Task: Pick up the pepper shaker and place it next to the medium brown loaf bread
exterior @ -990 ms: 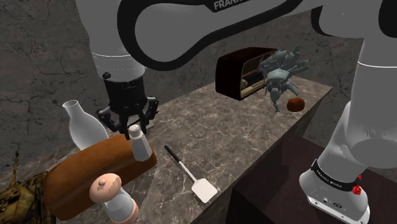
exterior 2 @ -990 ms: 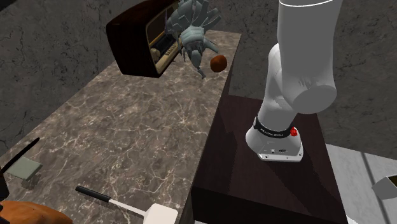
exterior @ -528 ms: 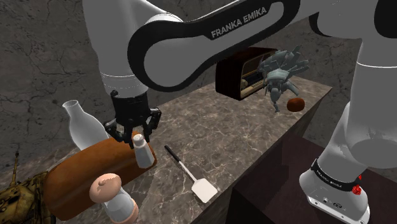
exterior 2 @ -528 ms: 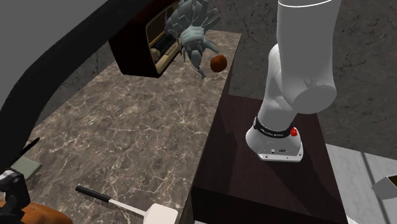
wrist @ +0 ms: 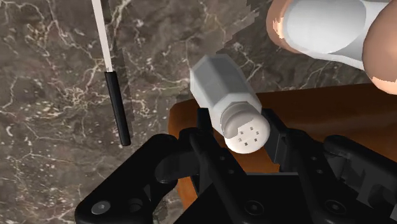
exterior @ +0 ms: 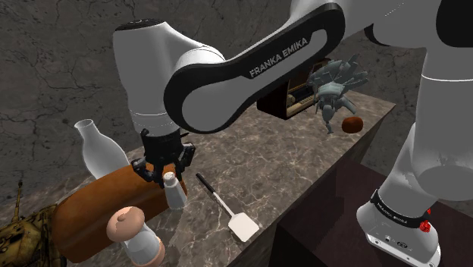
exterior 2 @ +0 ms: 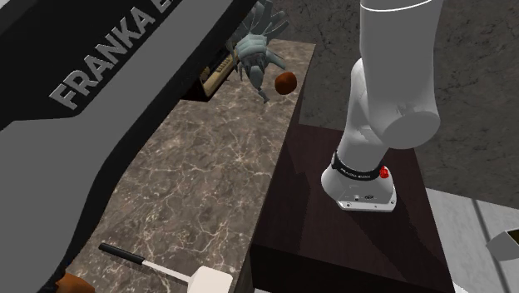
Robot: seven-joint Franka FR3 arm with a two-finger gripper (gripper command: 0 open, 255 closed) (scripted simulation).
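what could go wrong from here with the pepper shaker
1. The gripper clasps the pepper shaker only at its cap, so it may swing or slip in the grip.
2. The brown loaf lies right beneath the gripper; the shaker's base could catch its edge and tip when set down.
3. The spatula lies close by and might get nudged.

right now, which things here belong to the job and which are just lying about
For the job:
pepper shaker
brown loaf
tool, shut on the shaker's cap

Lying about:
spatula
white bottle
grey figure
small brown lump
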